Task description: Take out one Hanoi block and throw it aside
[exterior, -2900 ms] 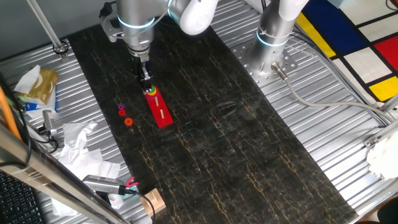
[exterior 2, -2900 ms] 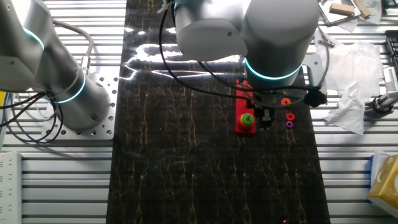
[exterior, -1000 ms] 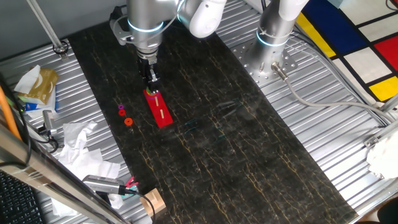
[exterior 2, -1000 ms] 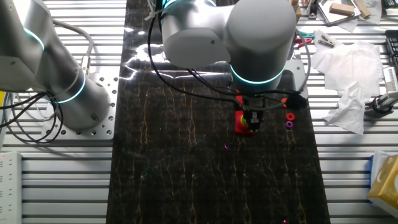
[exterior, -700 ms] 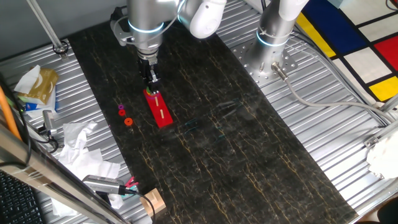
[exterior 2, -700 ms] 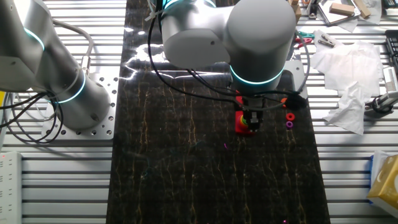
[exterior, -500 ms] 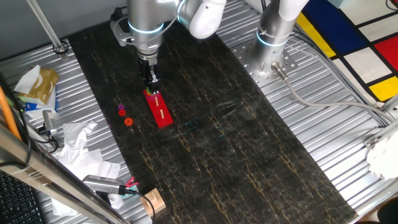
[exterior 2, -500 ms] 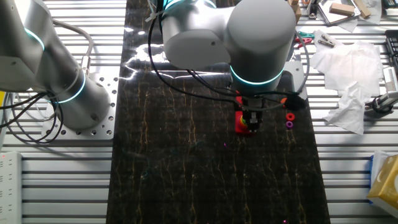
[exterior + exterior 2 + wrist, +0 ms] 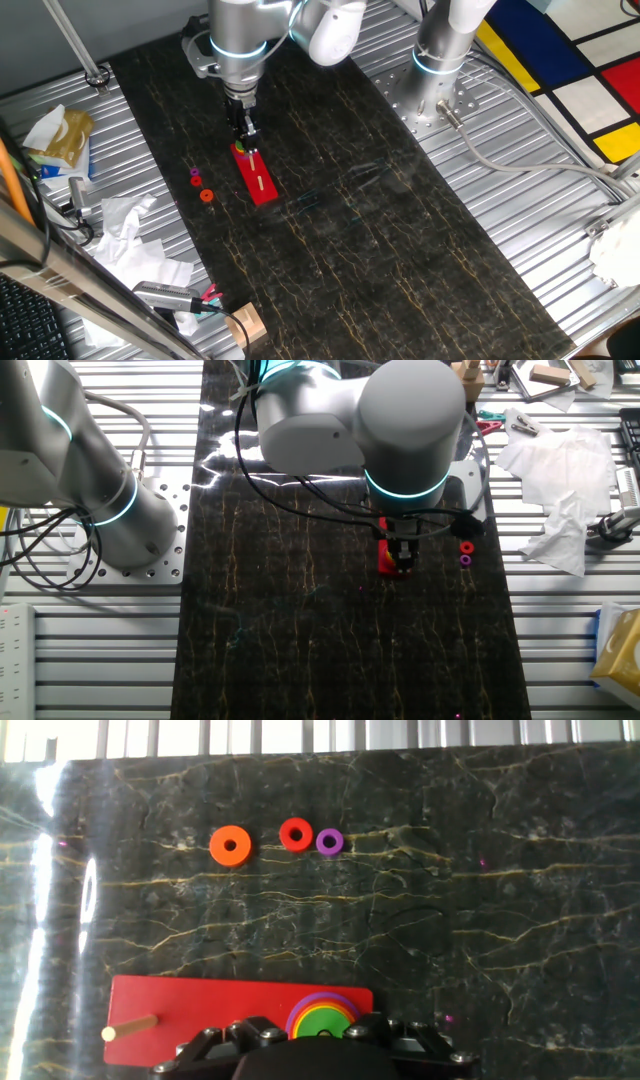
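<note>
The green Hanoi block (image 9: 322,1022) lies on top of a ring stack, with yellow, orange and purple rims showing around it. The stack sits on one end of a red base (image 9: 200,1010), which also shows in one fixed view (image 9: 260,182). A bare wooden peg (image 9: 128,1027) stands at the base's other end. My gripper (image 9: 246,140) is low over the stack and hides it in the other fixed view (image 9: 402,553). In the hand view only the dark hand body (image 9: 320,1060) shows, right at the green block. The fingertips are hidden.
Three loose rings lie on the dark mat beyond the base: orange (image 9: 230,846), red (image 9: 295,834) and purple (image 9: 329,841). A second arm's base (image 9: 440,70) stands on the metal table. Crumpled paper (image 9: 130,235) and tools lie off the mat's edge.
The gripper moved from beside the stack to directly over it, then stayed there. In the last half second the arm shifted slightly. The base and the loose rings have not moved.
</note>
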{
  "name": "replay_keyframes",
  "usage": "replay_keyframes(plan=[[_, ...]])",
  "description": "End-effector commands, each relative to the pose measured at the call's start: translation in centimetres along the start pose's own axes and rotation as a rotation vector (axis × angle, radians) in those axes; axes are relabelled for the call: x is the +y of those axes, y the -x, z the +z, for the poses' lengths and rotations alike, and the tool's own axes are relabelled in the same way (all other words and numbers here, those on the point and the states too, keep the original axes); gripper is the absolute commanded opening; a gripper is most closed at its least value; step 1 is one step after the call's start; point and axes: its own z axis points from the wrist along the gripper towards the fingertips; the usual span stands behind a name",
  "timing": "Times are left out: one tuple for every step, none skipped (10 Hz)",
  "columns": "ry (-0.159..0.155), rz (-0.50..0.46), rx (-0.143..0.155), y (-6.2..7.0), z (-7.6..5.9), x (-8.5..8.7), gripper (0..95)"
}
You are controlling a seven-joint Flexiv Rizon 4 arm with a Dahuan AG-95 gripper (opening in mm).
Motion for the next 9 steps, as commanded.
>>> replay_keyframes(plan=[[-0.005,0.001,0.000,-0.15,-0.14,-0.04,38.0],[-0.006,0.004,-0.001,-0.31,-0.14,-0.05,38.0],[-0.008,0.002,0.000,-0.39,-0.19,-0.18,38.0],[-0.011,-0.005,0.001,-0.45,-0.32,-0.45,38.0],[-0.011,-0.009,0.001,-0.54,-0.42,-0.65,38.0],[-0.011,-0.010,0.001,-0.57,-0.43,-0.66,38.0],[-0.010,-0.009,0.001,-0.60,-0.43,-0.67,38.0],[-0.010,-0.008,0.000,-0.60,-0.44,-0.67,38.0],[-0.010,-0.008,0.000,-0.60,-0.43,-0.67,38.0]])
